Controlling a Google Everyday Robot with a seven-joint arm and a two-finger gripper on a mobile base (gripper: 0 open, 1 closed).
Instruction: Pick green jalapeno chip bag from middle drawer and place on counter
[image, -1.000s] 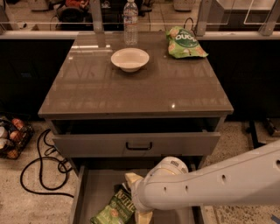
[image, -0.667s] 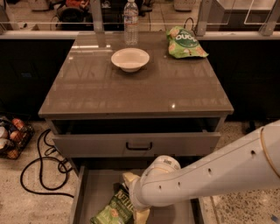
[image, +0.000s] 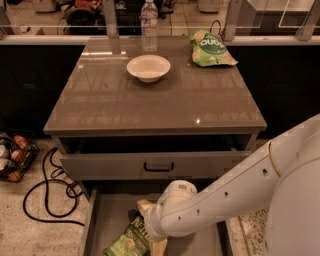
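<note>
The crinkly mid-green chip bag (image: 126, 244) lies in the shallow grey metal drawer (image: 107, 212), cut off below. The cream hand (image: 150, 225) beside it is open and empty.

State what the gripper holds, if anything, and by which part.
Nothing: the gripper is down in the grey metal drawer, at the crinkly green chip bag.

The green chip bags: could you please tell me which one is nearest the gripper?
The darker green bag in the open drawer, right beside the gripper. The paler bag lies far off, on the counter's back corner.
</note>
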